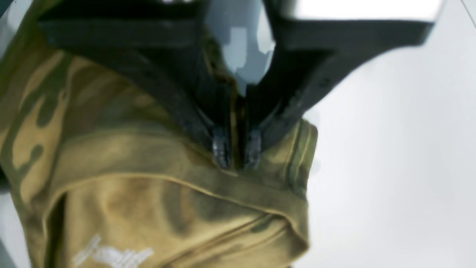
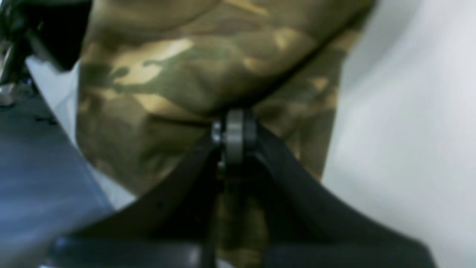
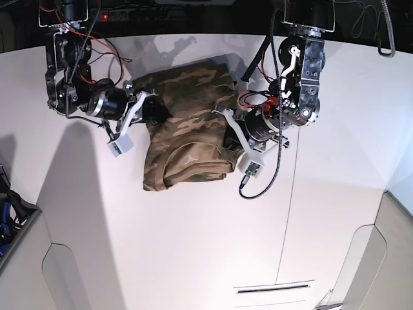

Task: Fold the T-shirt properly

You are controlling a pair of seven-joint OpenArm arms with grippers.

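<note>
The camouflage T-shirt (image 3: 187, 123) lies bunched in a rough fold at the back middle of the white table (image 3: 193, 245), its collar and small white mark (image 3: 188, 157) facing the front. My left gripper (image 3: 227, 137) is at the shirt's right edge. In the left wrist view its fingertips (image 1: 223, 150) pinch a ridge of cloth just above the collar seam of the T-shirt (image 1: 130, 201), so the left gripper (image 1: 238, 154) is shut on it. My right gripper (image 3: 153, 115) is at the shirt's left edge. The right wrist view shows the right gripper (image 2: 234, 128) shut on a fold of the T-shirt (image 2: 186, 74).
Both arms reach in from the back with red and black cables (image 3: 110, 51) hanging near them. The table's back edge (image 2: 93, 175) runs close beside the shirt in the right wrist view. A seam line (image 3: 287, 213) crosses the table on the right.
</note>
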